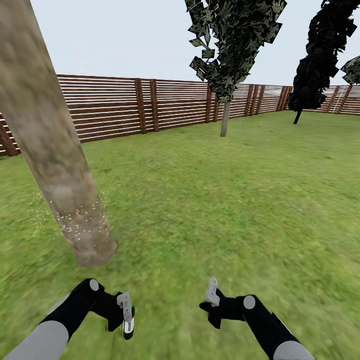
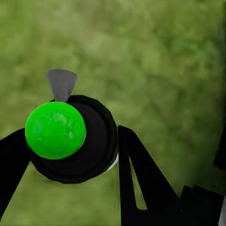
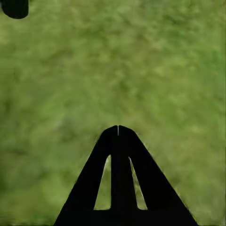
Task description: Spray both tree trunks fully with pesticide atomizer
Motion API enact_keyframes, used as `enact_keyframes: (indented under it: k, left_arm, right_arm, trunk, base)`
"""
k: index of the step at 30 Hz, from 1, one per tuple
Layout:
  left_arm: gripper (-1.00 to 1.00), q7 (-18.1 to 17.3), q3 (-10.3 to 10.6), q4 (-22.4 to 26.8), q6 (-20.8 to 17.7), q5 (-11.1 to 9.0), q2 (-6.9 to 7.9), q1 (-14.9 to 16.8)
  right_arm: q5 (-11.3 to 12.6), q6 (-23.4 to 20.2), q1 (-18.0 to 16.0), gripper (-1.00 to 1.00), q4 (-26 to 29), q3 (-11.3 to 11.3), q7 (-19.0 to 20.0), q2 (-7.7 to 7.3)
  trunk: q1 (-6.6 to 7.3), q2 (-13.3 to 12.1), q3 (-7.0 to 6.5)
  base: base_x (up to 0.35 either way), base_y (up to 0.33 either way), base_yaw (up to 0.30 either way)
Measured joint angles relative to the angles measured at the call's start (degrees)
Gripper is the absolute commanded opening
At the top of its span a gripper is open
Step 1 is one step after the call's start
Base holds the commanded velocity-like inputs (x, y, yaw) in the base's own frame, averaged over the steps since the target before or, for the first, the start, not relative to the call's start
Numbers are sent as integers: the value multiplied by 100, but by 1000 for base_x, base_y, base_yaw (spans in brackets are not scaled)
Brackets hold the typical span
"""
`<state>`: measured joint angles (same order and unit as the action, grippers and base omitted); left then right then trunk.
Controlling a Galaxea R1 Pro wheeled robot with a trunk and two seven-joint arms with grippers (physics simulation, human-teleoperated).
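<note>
while the left claw (image 2: 70, 155) is clamped around the sprayer (image 2: 70, 141), you can see its two black fingers (image 2: 136, 169) pressed against either side of the round black body, with the bright green ball cap (image 2: 55, 130) on top and a little grey nozzle (image 2: 61, 84) sticking out past it. from the head camera the sprayer (image 1: 127, 320) hangs low in front of the robot, held over the grass (image 1: 225, 200).

the right claw (image 3: 117, 129) is pinched fully closed on nothing, fingertips meeting in a point, just lawn under it. in the head view it (image 1: 212, 292) sits off to the right of the other one, the two well apart.

moving out from there, the fat beige-grey tree trunk (image 1: 55, 150) leans up just ahead on the left, near the left arm. there's a band of fine white specks (image 1: 82, 217) on the bark near the bottom, some of it dusting the grass beside it too. higher up the bark looks bare.

further back there's a thinner tree (image 1: 225, 117) with dark leaves, a dark narrow tree (image 1: 317, 60) off right, and the brown slat fence (image 1: 150, 105) running all along the back.
</note>
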<state>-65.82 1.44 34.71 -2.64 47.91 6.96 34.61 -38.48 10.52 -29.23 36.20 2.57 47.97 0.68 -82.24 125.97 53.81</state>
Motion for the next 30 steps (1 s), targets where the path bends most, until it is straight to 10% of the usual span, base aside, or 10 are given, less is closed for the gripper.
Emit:
enact_keyframes:
  k: [13, 30]
  left_arm:
    - [-100, 53, 788, 162, -11, 16, -896, 45]
    - [-100, 129, 947, 349, -74, 558, -1066, 91]
  right_arm:
    - [13, -20, -2, -100, 638, 318, 517, 334]
    - [11, -31, -4, -100, 785, 321, 693, 624]
  trunk:
    - [0, 0, 0]
    - [0, 0, 0]
  base:
    - [0, 0, 0]
    - [0, 0, 0]
